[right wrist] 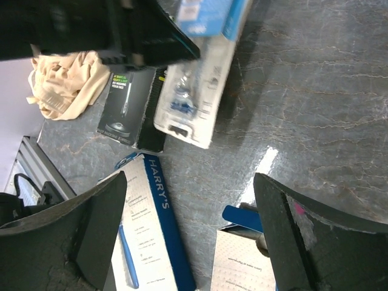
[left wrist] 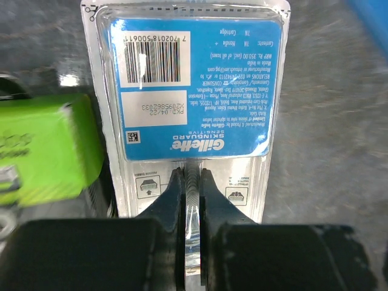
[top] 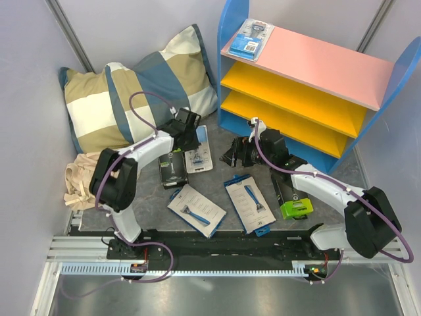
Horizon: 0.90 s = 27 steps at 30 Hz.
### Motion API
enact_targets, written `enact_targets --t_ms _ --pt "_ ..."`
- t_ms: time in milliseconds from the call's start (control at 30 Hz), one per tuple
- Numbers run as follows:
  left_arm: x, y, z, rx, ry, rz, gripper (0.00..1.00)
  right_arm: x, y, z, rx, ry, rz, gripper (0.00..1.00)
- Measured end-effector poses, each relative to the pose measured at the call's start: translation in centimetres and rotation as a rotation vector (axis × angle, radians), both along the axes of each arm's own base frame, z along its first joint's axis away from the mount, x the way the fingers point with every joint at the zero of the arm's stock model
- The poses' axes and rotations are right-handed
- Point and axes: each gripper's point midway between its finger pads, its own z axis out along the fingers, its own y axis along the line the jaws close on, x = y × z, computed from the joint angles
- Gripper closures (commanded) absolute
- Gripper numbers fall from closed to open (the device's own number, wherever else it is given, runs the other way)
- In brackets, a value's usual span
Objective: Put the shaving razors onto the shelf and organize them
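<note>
Top view, left gripper (top: 189,135): clenched on the middle of a blister pack (top: 199,153) low at the grey table (top: 217,174).
Top view, shelf (top: 296,92): right of and beyond that pack, well apart; a second pack (top: 254,36) lies on its pink board.
Top view, room: a black box (top: 172,169) just left of the held pack, two white boxes (top: 196,209) nearer, a pillow (top: 135,92) behind.
Left wrist, grip: black fingers (left wrist: 173,194) pinch the pack's clear plastic ridge; the flat blue card shows a barcode.
Right wrist, right gripper (right wrist: 189,188): jaws spread wide, nothing between them, above glossy veined tabletop; the held pack lies ahead.
</note>
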Motion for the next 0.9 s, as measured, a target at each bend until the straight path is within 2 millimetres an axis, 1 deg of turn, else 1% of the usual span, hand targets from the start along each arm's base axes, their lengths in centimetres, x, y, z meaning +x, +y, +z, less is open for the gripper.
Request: enact_targets --t_ms 33,200,300,400,500,567,733,900 --pt "0.0 0.1 0.8 -0.004 -0.016 0.002 0.98 0.0 0.1 0.1 0.005 0.001 0.002 0.07" --pt "0.1 0.1 6.6 -0.064 -0.138 0.005 0.98 -0.4 0.6 0.6 0.038 0.007 0.025 0.09" --pt "-0.1 0.1 8.7 -0.090 -0.178 0.001 0.98 -0.6 1.2 1.2 0.064 -0.001 0.041 0.10" --pt "-0.5 0.0 10.2 -0.109 -0.207 -0.006 0.98 -1.0 2.1 2.0 0.100 -0.007 0.065 0.13" --pt "-1.2 -0.4 11.6 -0.132 -0.225 -0.024 0.98 -1.4 3.3 2.8 0.145 -0.015 0.092 0.19" --pt "-1.6 -0.5 12.3 -0.144 -0.236 -0.033 0.98 -1.7 4.1 3.0 0.168 -0.014 0.108 0.24" --pt "-2.5 -0.7 13.7 -0.166 -0.261 -0.050 0.98 -1.8 5.4 1.8 0.184 0.023 0.121 0.30" --pt "-3.3 -1.0 14.8 -0.186 -0.279 -0.069 0.98 -1.6 5.9 0.7 0.190 0.058 0.115 0.35"
